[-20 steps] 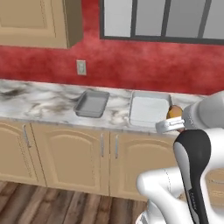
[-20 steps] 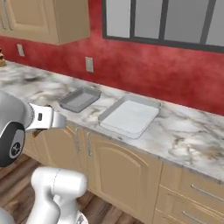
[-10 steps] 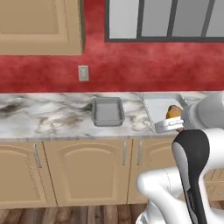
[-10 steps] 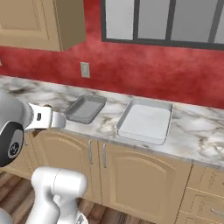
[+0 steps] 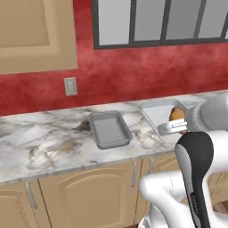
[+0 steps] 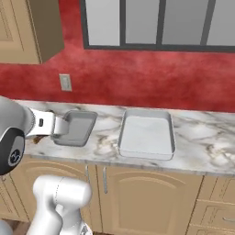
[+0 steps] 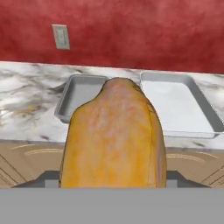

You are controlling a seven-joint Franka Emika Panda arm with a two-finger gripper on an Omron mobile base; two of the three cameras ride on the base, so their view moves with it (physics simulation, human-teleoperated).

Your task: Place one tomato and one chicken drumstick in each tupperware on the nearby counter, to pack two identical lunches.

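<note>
My jaws are clamped wide on 1 drumstick (image 7: 114,135), held off the counter's (image 7: 30,100) front edge.

Kitchen, marble counter (image 5: 53,147), wooden cabinets (image 6: 151,193)

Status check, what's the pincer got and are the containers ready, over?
Pincer shut on chicken drumstick, carried above the floor in front of the counter. Grey tupperware and white tupperware both empty. No obstruction on approach.
</note>
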